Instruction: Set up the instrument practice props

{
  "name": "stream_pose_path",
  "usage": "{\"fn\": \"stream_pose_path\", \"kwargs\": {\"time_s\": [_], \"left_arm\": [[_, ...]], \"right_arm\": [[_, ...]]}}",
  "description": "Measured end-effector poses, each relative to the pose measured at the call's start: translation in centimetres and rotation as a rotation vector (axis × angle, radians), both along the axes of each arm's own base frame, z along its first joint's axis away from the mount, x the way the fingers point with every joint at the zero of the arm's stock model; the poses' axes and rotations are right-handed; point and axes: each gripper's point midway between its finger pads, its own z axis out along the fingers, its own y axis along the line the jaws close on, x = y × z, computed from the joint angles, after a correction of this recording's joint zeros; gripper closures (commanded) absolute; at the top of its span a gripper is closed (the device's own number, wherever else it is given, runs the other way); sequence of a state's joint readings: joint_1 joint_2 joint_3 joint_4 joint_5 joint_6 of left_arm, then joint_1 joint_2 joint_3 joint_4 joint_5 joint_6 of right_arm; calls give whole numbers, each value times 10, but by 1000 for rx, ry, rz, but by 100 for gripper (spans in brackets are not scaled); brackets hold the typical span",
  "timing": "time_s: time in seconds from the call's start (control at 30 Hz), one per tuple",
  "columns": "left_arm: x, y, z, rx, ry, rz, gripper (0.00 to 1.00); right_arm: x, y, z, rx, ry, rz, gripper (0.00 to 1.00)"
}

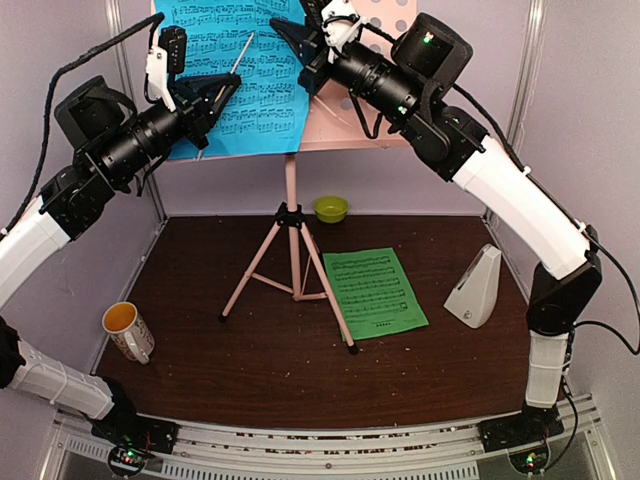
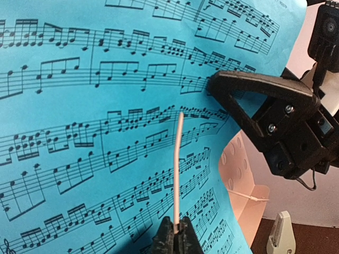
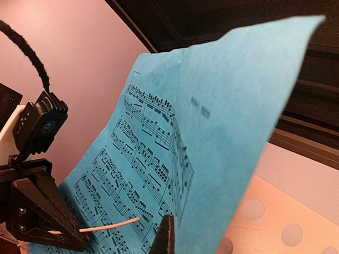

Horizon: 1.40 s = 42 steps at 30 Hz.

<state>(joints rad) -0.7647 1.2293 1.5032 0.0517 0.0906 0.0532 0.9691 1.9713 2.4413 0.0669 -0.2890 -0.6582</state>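
Currently the left end effector (image 2: 176,236) reads as closed together partway along a thin pale rod (image 2: 177,169). The rod stands upright in front of the printed face of the blue music sheet (image 2: 95,132).

The right end effector (image 1: 292,38) is at the sheet's right edge. One finger (image 2: 249,87) presses on the printed side. The other finger is hidden behind the paper, so I record it as clamped on the sheet with that reservation.

The blue music sheet is raised and slightly curved. It covers the upper left part of the pink music stand (image 1: 352,122) and overhangs the stand's left side. The tripod legs rest on the tabletop (image 1: 220,370) near its centre.

The green music sheet (image 1: 375,292) lies flat on the tabletop just right of the tripod, with its left edge beside the right front leg. The white metronome (image 1: 477,290) stands upright to the right of that sheet, not touching it.

Other items noted are a white mug (image 1: 128,330) at the front left and a lime-green bowl (image 1: 331,208) behind the stand's post.
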Motion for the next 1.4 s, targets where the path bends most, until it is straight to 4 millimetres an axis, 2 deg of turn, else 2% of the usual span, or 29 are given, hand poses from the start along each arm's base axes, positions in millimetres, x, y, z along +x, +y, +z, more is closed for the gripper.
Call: {"fn": "stream_pose_path", "kwargs": {"time_s": [0.23,1.4], "left_arm": [[1,1,0,-13,14,0,100],[-3,-2,0,-12,13,-29,100]], "right_arm": [[-1,-2,5,18,-33,-17,96],[7,9,-6,35,-38,-13,96]]}}
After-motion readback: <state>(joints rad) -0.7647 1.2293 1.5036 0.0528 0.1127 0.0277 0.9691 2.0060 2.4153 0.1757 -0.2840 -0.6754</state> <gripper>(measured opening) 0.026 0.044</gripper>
